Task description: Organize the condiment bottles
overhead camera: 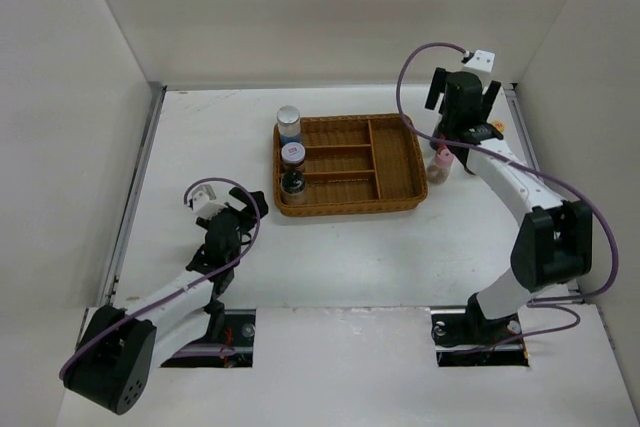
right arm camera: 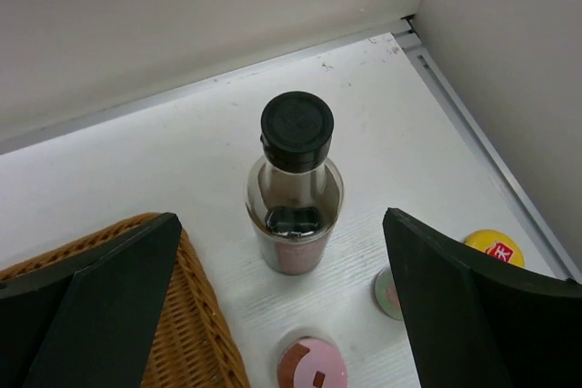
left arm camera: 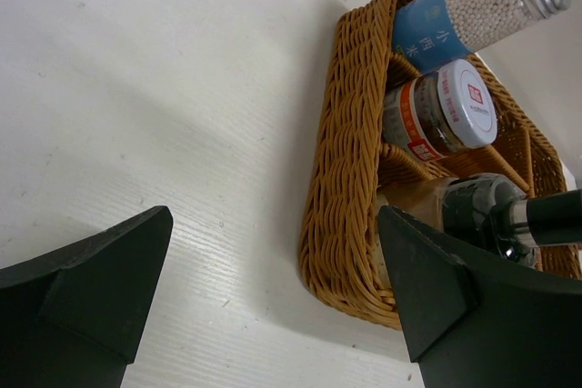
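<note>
The brown wicker tray (overhead camera: pixel 390 162) holds three bottles at its left end, in separate compartments: the silver-lidded blue-labelled jar (overhead camera: pixel 289 124), the white-lidded jar (overhead camera: pixel 294 153) and the dark-capped shaker (overhead camera: pixel 294 184). They also show in the left wrist view: blue-labelled jar (left arm camera: pixel 455 15), white-lidded jar (left arm camera: pixel 446 111), dark-capped shaker (left arm camera: pixel 482 211). My left gripper (overhead camera: pixel 248 205) (left arm camera: pixel 273 215) is open and empty by the tray's near left corner. My right gripper (overhead camera: pixel 463 112) (right arm camera: pixel 280 215) is open above the tall clear black-capped bottle (right arm camera: pixel 296 188). The pink-capped shaker (overhead camera: pixel 439 165) (right arm camera: pixel 314 365) and the red yellow-capped bottle (overhead camera: pixel 495 130) (right arm camera: pixel 494 248) stand right of the tray.
White walls close the table at the back and both sides, and the right wall's metal edge (right arm camera: pixel 473 115) runs close to the loose bottles. A small green-topped bottle stands on the table by the pink-capped shaker. The tray's right compartment holds nothing.
</note>
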`<move>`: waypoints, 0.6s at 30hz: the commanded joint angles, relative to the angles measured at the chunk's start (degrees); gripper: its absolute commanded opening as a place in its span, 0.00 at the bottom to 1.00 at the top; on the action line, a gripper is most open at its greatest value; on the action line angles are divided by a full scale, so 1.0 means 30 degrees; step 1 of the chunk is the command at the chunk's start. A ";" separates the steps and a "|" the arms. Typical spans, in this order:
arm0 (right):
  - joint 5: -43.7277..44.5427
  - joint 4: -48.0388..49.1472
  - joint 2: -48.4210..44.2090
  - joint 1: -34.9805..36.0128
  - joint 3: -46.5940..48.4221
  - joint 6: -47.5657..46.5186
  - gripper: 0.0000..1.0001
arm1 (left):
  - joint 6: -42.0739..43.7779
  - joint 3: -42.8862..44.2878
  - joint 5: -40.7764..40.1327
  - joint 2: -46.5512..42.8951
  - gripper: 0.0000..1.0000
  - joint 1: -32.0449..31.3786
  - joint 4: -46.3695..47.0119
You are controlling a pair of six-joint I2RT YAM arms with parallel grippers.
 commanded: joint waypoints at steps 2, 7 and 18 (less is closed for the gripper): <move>0.0021 0.0560 0.0724 -0.0645 0.1721 -0.0407 1.00 | -0.0068 0.0057 0.0192 0.0171 1.00 0.0118 0.0967; -0.0768 0.0883 0.1952 -0.1349 0.2802 -0.0494 1.00 | -0.0039 0.0174 0.0192 0.0520 1.00 0.0118 0.0996; -0.1415 0.1205 0.3508 -0.1702 0.3539 -0.0817 0.74 | -0.0009 0.0320 0.0221 0.1136 1.00 0.0088 0.1406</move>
